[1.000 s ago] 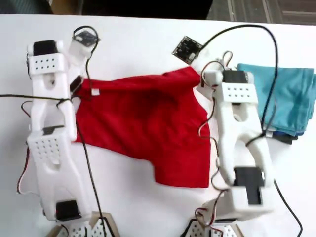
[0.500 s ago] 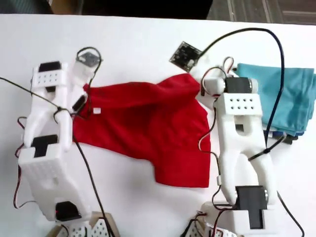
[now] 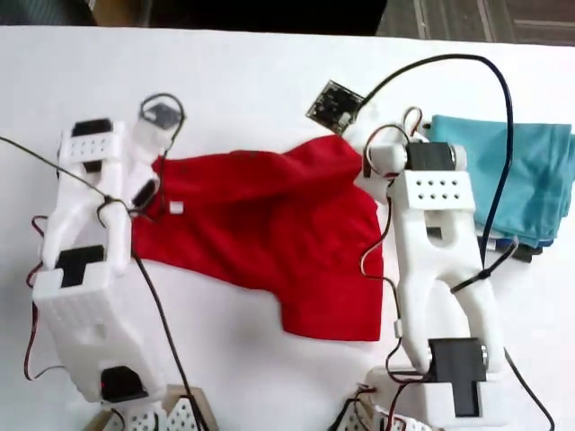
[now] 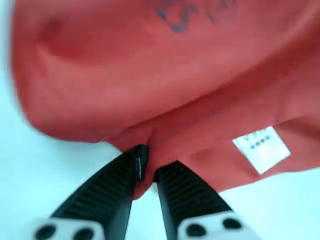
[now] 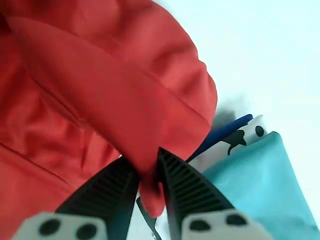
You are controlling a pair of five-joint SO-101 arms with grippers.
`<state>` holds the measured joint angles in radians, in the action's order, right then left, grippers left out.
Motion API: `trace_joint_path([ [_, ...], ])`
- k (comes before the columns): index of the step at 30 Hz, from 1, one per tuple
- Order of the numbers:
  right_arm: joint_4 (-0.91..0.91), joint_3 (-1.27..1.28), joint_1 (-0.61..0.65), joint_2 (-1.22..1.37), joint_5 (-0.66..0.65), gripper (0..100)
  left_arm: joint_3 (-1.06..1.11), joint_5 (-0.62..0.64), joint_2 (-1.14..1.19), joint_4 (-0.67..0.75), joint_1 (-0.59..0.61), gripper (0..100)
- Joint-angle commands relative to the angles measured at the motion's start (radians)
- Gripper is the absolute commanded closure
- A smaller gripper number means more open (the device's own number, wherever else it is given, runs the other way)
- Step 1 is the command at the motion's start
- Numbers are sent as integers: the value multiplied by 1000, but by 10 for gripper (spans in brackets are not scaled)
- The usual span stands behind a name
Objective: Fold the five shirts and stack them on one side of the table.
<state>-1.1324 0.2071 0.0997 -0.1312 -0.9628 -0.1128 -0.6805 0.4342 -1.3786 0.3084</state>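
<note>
A red shirt lies spread across the middle of the white table, its far edge lifted at both ends. My left gripper is shut on the shirt's far left corner; the left wrist view has the fabric pinched between the black fingers, with a white label beside them. My right gripper is shut on the far right corner, and red cloth bunches between its fingers. A folded teal shirt tops a stack at the right edge.
Darker folded shirts peek out under the teal one, along with a white patterned edge. Cables loop over the table above both arms. Free table lies beyond the red shirt and in front of it.
Both grippers have pulled the shirt's far edge a little toward the near side and lifted it, so the cloth bunches along the top. The arms have shifted back toward their bases.
</note>
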Motion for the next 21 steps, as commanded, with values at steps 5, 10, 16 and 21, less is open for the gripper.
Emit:
trace_joint_path([
  [5, 191, -61, -1, -44, 8, 978, -280, 98, -63, 3, 17, 974],
  [10, 119, -173, -2, -143, 9, 978, -453, 144, -121, -114, 31, 974],
  [16, 12, -350, -2, -389, 9, 978, -662, 153, -288, -407, 40, 974],
  [21, -8, -371, -28, -588, 9, 978, -631, 150, -493, -400, 140, 975],
])
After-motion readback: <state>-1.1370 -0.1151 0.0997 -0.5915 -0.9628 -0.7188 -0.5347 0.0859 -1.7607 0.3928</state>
